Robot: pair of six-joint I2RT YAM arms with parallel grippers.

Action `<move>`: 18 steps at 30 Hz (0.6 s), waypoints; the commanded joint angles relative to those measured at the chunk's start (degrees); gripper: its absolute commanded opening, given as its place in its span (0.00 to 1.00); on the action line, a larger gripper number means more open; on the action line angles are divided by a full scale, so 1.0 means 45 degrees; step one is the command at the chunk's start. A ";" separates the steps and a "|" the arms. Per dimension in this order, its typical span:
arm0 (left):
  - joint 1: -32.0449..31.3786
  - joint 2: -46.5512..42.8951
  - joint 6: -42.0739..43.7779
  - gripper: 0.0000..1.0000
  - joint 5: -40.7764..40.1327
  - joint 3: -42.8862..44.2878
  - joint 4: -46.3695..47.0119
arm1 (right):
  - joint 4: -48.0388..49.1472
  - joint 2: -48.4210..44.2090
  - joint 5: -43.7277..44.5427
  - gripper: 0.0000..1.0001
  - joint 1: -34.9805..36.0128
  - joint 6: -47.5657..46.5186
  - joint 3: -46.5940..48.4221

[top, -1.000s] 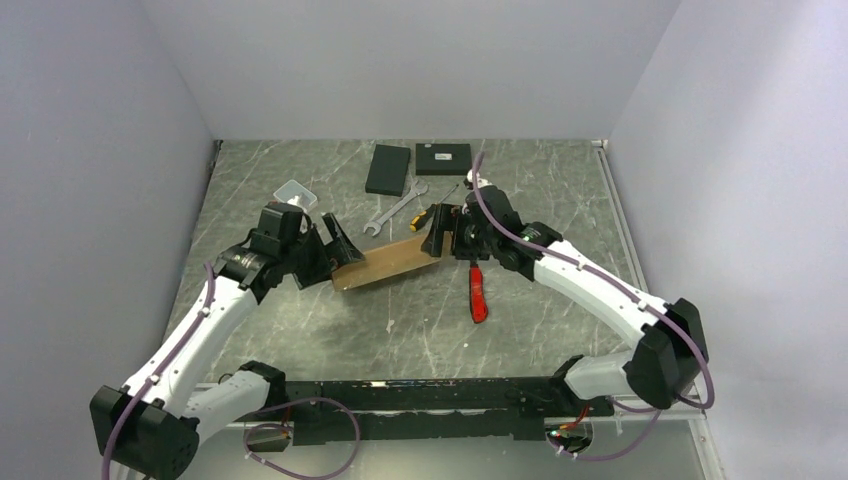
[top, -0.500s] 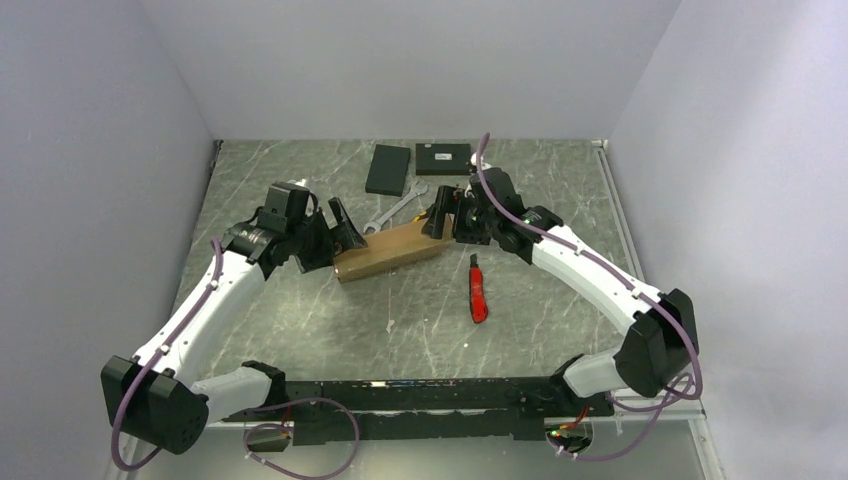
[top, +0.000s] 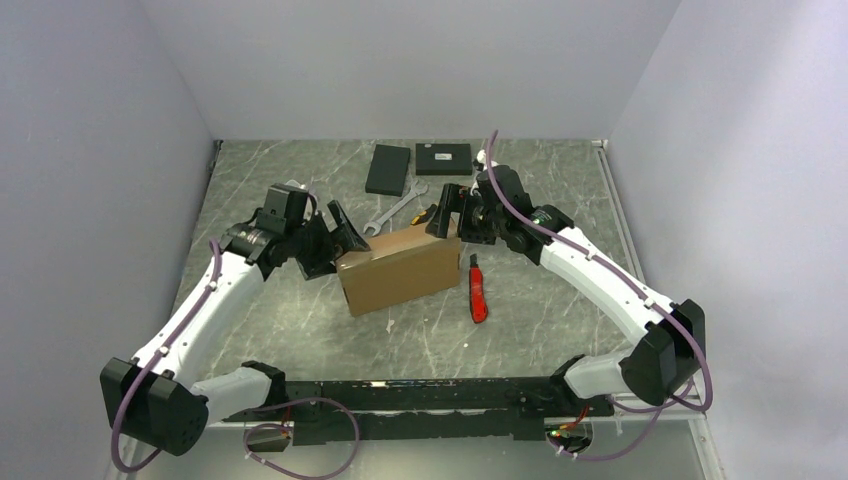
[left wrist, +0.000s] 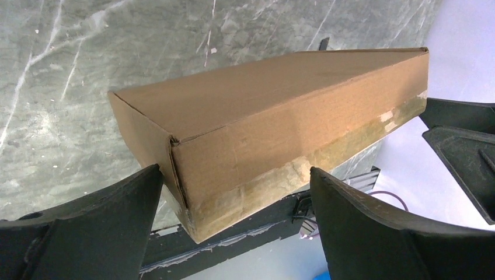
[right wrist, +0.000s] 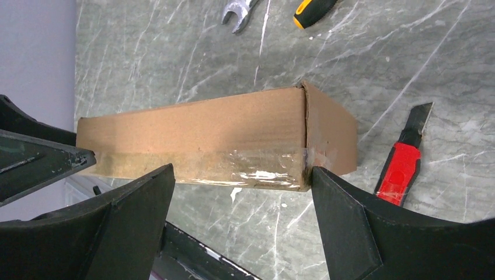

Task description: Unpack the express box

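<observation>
The express box (top: 400, 268), plain brown cardboard with taped edges, stands tilted up on a long edge in the middle of the table, its broad face toward the arms' bases. My left gripper (top: 338, 235) is open at the box's upper left end. My right gripper (top: 447, 213) is open at the upper right end. In the left wrist view the box (left wrist: 274, 122) has its end between my spread fingers (left wrist: 234, 175). In the right wrist view the box's taped edge (right wrist: 204, 146) lies just beyond my open gripper (right wrist: 243, 169), one corner close to a fingertip.
Two flat black boxes (top: 388, 170) (top: 443, 158) lie at the back. A wrench (top: 392, 210) and a yellow-handled screwdriver (right wrist: 312, 7) lie behind the box. A red utility knife (top: 478, 290) lies on the table to the box's right.
The box has tilted on its long edge so that its broad face shows. Both grippers have risen and moved back with its upper ends.
</observation>
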 commanded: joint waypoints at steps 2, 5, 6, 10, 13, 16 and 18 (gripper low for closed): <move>-0.0226 -0.0163 -0.0896 0.97 0.2097 -0.0344 0.2552 | 0.1374 -0.0112 -0.1567 0.90 0.0391 0.0178 -0.0073; -0.0226 -0.0416 -0.0608 0.99 0.1962 -0.0323 0.2479 | 0.1490 -0.0153 -0.1397 0.91 0.0391 -0.0278 -0.0220; -0.0226 -0.0512 -0.0504 0.99 0.1953 -0.0360 0.2586 | 0.1587 -0.0152 -0.1423 0.91 0.0388 -0.0440 -0.0296; -0.0226 -0.0789 0.0039 0.99 0.2031 -0.0078 0.2581 | 0.1837 -0.0323 -0.1388 0.93 0.0391 -0.1078 -0.0601; -0.0226 -0.1060 0.0401 0.99 0.2200 -0.0288 0.2844 | 0.2145 -0.0727 -0.1125 0.94 0.0391 -0.1675 -0.1245; -0.0226 -0.1232 0.0519 0.99 0.2664 -0.0520 0.3082 | 0.2593 -0.1332 -0.0926 0.96 0.0391 -0.2239 -0.1975; -0.0246 -0.1268 0.0557 0.99 0.2907 -0.0872 0.3423 | 0.3096 -0.1710 -0.0776 0.96 0.0391 -0.2492 -0.2573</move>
